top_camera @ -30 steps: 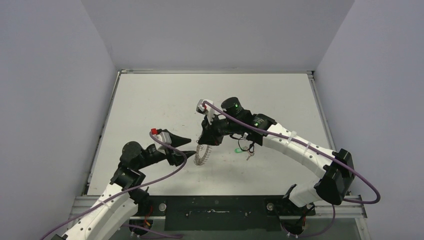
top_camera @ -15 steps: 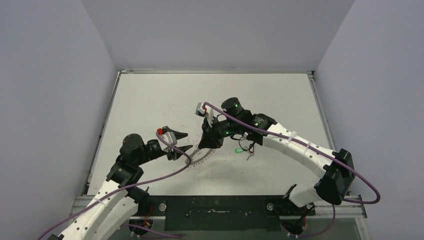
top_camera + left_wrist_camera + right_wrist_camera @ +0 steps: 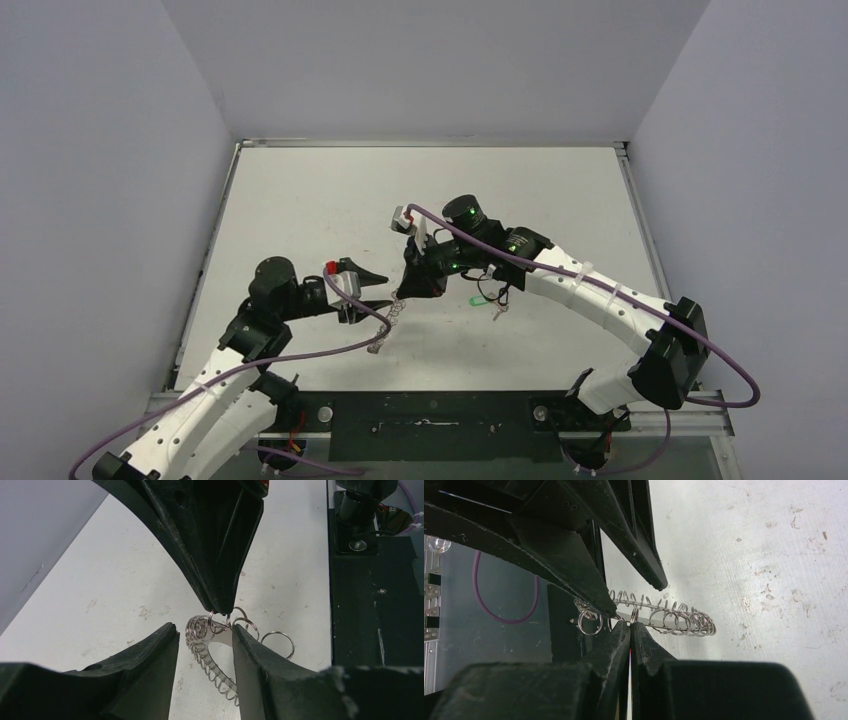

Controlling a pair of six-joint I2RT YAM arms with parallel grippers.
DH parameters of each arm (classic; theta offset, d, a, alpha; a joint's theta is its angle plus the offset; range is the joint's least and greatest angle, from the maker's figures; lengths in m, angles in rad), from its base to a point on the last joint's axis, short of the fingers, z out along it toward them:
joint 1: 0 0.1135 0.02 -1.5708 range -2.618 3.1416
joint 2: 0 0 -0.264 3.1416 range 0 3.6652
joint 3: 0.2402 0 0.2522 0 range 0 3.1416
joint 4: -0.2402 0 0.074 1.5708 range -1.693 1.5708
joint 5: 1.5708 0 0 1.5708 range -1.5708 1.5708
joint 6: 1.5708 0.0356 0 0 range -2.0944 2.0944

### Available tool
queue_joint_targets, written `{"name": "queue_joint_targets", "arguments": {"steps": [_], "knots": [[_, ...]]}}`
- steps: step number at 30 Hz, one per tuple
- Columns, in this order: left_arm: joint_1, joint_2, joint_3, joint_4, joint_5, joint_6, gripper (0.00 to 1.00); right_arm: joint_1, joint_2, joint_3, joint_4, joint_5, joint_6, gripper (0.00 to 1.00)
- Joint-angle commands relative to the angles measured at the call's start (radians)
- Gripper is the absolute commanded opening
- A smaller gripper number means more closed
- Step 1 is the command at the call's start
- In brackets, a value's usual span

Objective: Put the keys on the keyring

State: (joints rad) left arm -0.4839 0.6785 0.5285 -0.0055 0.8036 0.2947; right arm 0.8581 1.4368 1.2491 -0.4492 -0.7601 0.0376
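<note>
The keyring (image 3: pixel 386 327), a silvery band fringed with wire loops, hangs tilted from my right gripper (image 3: pixel 405 292), which is shut on its top edge. In the right wrist view the shut right gripper (image 3: pixel 629 623) pinches the keyring (image 3: pixel 674 618). My left gripper (image 3: pixel 387 290) is open, one finger on each side of the ring's upper end. In the left wrist view the keyring (image 3: pixel 206 639) sits in the open left gripper (image 3: pixel 203 630), close to the right-hand finger (image 3: pixel 255 655). The keys (image 3: pixel 487 302), with the green tag, lie on the table under the right arm.
The white table (image 3: pixel 300 200) has a raised rim at its left and far sides. A black rail (image 3: pixel 430 425) runs along the near edge by the arm bases. Purple cables hang from both arms.
My left gripper has turned a little, and its open fingers straddle the ring's top. The ring's lower end has swung toward the lower left. The right gripper and the keys have stayed put.
</note>
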Motion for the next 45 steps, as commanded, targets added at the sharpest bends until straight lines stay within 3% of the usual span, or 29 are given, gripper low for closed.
{"name": "queue_joint_targets", "arguments": {"steps": [1,10,34,41,45], "knots": [[-0.002,-0.031,0.036,0.007,0.049,0.043,0.42,-0.002,-0.004,0.036,0.058,-0.03,-0.005,0.0],[-0.002,-0.004,0.031,0.027,0.045,0.045,0.28,-0.002,-0.003,0.037,0.062,-0.035,-0.001,0.0],[-0.003,0.078,0.03,0.097,0.14,0.024,0.2,0.004,0.004,0.032,0.088,-0.041,0.019,0.0],[-0.002,0.078,0.027,0.076,0.151,0.03,0.02,0.004,0.005,0.033,0.076,-0.032,0.006,0.0],[-0.002,0.066,0.024,0.063,0.138,0.03,0.0,0.004,0.001,0.027,0.072,-0.018,0.001,0.0]]}}
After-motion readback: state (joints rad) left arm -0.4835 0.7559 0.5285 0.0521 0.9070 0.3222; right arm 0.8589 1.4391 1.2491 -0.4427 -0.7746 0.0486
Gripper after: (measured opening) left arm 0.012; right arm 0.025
